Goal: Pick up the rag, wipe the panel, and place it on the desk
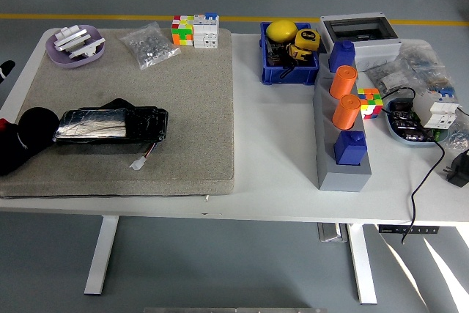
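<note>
Black against the left edge of the view, a dark rounded mass (16,144) rests on the grey mat (183,108) at its near left corner; the left robot hand is raised above the table, its fingers out of view, and I cannot tell whether they are spread or curled, or whether they hold anything. Touching the dark mass on the right lies the panel (110,124), a flat oblong wrapped in glossy dark film, with a crumpled black fold at its top edge that may be the rag, though that cannot be made out for certain. A small white connector (137,164) on thin wires lies just beside the panel's near edge. Further back on the mat sit a lilac dish (73,48) holding white parts, a clear bag of small hardware (149,44), and a colour cube with white blocks (195,31) at the far edge. Beyond the mat, on the bare white counter (271,144), stands a blue bin (288,60) with a yellow ball and a tape measure, then a grey rack (343,148) carrying two orange cylinders and two blue blocks. A grey box (359,31), another colour cube (370,102), plastic bags and a tray of wired parts (418,119) crowd the right end.
</note>
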Controlling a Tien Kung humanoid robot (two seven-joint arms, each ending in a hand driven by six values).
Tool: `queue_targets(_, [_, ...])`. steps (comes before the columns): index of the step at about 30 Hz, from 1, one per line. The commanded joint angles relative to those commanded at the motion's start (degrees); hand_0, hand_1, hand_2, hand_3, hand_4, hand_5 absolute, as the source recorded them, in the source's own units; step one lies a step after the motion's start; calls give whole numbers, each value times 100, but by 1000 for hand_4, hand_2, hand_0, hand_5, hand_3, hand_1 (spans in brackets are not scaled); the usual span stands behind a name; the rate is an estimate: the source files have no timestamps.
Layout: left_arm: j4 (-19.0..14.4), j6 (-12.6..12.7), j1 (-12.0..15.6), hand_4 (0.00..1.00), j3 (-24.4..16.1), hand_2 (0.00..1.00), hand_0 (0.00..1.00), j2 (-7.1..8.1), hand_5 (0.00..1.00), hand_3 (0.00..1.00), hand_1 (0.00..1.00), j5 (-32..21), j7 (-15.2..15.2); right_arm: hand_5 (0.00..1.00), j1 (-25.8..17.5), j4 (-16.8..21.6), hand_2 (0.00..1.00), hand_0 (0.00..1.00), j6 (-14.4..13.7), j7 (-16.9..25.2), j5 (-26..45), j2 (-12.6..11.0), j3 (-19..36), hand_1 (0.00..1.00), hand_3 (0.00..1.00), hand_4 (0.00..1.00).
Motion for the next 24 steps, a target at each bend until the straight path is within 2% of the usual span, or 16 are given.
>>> queue_targets(6, [25,-35,29,963,32,768,659,-38,401,645,756,-59,4,477,23,0,683,747,-13,-17,-54,-25,20,622,605,998])
queue_targets(7, [24,-37,34,959,34,720,656,-44,397,634,749,-67,4,476,27,0,684,747,-13,-22,-59,-30,2,624,607,998])
queue_targets(24, [-18,-95,81,949,-119,697,643,-239,389,626,721,-68,55,479,82,0,684,749,-29,-67,-50,-71,-16,626,606,998])
